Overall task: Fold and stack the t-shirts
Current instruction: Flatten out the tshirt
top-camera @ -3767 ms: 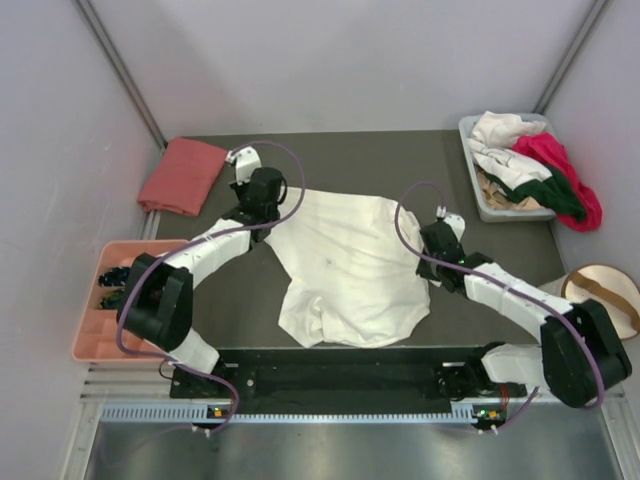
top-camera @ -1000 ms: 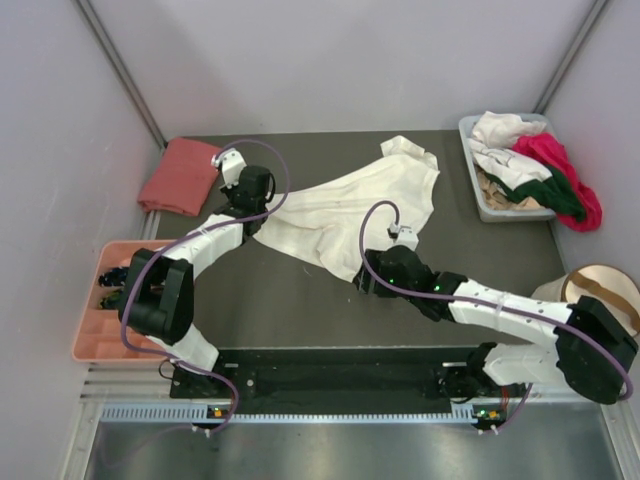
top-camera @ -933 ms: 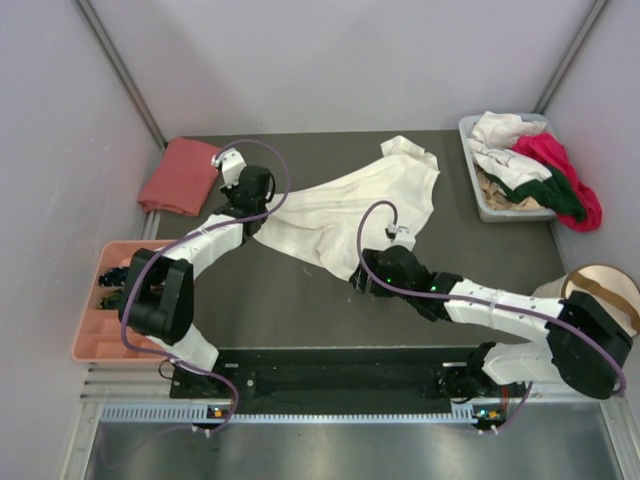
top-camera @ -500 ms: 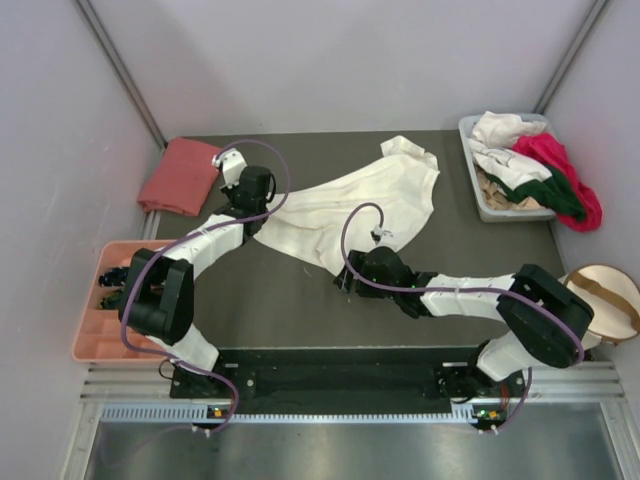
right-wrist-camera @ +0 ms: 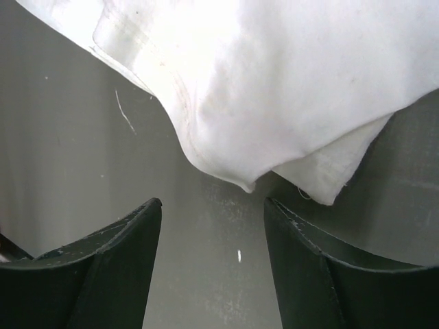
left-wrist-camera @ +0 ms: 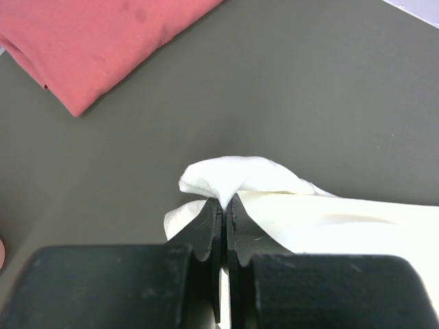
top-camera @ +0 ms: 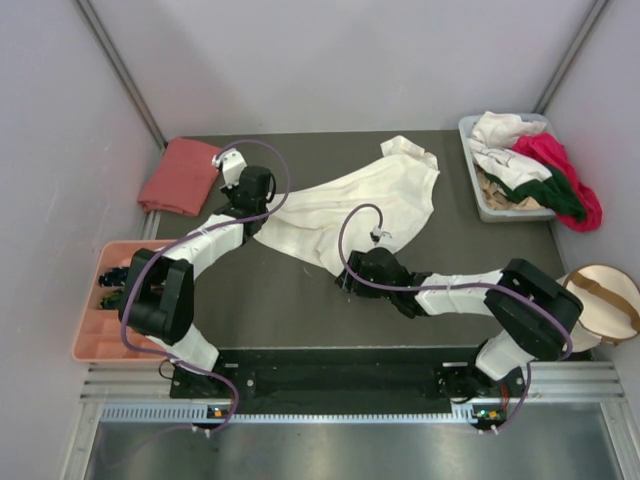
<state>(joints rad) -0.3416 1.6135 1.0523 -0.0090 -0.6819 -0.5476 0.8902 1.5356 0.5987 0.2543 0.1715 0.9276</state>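
Cream-white t-shirt (top-camera: 360, 205) lies bunched diagonally across bench (top-camera: 280, 310). Left claw (left-wrist-camera: 224, 202) pressed together, pinching its corner. Right claw (right-wrist-camera: 212, 205) spread, just short of the near hem corner.

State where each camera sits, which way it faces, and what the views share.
Top external: fixed above and behind the arms, looking down on the table; left arm and right arm show whole.
Left wrist: on the left wrist, looking along the left gripper, shut on a corner of the cream-white t-shirt; salmon-pink t-shirt beyond.
Right wrist: on the right wrist, looking down past the open right gripper at the cream-white t-shirt's edge.
Shared: all three see the cream-white t-shirt; top external and left wrist both see the salmon-pink t-shirt.
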